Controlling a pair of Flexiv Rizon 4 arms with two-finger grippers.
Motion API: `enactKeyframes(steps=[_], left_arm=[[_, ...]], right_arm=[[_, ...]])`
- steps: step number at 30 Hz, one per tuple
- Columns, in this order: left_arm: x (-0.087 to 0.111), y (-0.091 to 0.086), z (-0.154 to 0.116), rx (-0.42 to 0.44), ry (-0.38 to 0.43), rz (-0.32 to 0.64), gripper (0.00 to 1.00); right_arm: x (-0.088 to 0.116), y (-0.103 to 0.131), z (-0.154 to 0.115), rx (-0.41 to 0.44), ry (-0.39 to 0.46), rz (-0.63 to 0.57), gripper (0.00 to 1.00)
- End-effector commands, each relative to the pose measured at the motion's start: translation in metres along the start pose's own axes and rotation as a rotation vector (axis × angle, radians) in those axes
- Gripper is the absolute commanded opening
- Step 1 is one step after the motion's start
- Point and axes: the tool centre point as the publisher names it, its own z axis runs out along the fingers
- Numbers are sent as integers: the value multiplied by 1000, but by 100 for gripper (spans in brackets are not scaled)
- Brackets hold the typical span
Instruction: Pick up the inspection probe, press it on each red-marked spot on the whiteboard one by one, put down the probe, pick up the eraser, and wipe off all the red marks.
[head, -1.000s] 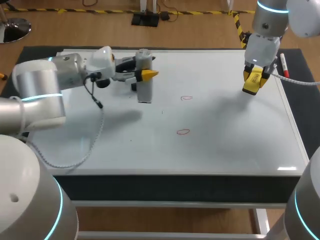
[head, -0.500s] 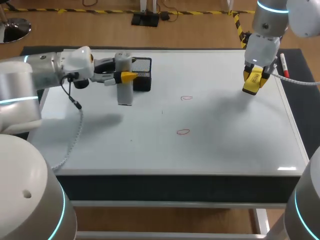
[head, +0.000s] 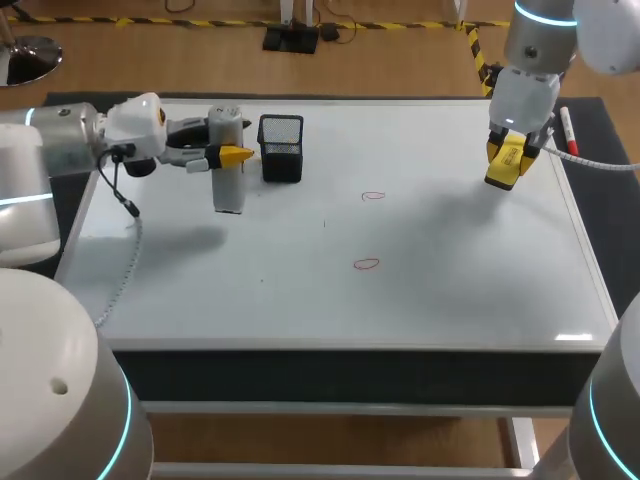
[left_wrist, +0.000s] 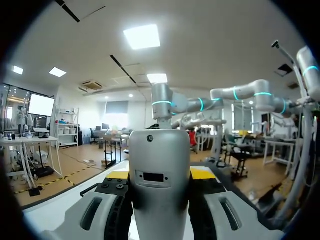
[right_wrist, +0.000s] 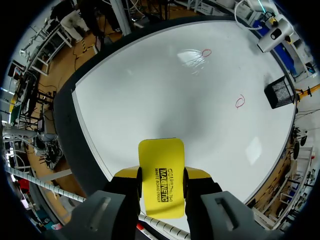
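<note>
The grey inspection probe (head: 229, 165) hangs upright over the whiteboard's (head: 450, 280) back left. My left gripper (head: 232, 155) is shut on it from the side. In the left wrist view the probe (left_wrist: 159, 185) fills the gap between the two fingers. Two small red marks (head: 373, 196) (head: 366, 264) lie near the board's middle, well right of the probe. Over the board's back right, my right gripper (head: 507, 160) is shut on the yellow eraser (head: 503, 165). The right wrist view has the eraser (right_wrist: 161, 175) between the fingers and both marks (right_wrist: 206, 52) (right_wrist: 240, 101) far ahead.
A black mesh holder (head: 281, 147) stands on the board just right of the probe, also seen as the holder (right_wrist: 281, 91) in the right wrist view. A red-capped marker (head: 567, 128) lies at the board's right edge behind my right gripper.
My left arm has carried the probe leftward, away from the red marks, uncovering the black mesh holder. The right arm and eraser have stayed still.
</note>
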Motion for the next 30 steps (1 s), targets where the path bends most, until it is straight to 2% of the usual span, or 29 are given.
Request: enactKeyframes(steps=[1, 7, 11, 18, 25, 30], left_arm=[[4, -4, -3, -4, -7, 0, 0], [4, -4, -3, -4, -7, 0, 0], [4, -4, -3, -4, -7, 0, 0], [4, -4, -3, -4, -7, 0, 0], [4, -4, -3, -4, -7, 0, 0], [4, -4, -3, -4, -7, 0, 0]], right_arm=[[0, -1, -1, 1, 3, -2, 0], [0, -1, -1, 1, 3, -2, 0], [-18, 26, -5, 54, 23, -89, 0], [-56, 77, -7, 80, 20, -245, 0], [-91, 121, 1, 52, 4, -371, 0], [-111, 139, 16, 2, 5, -432, 0]])
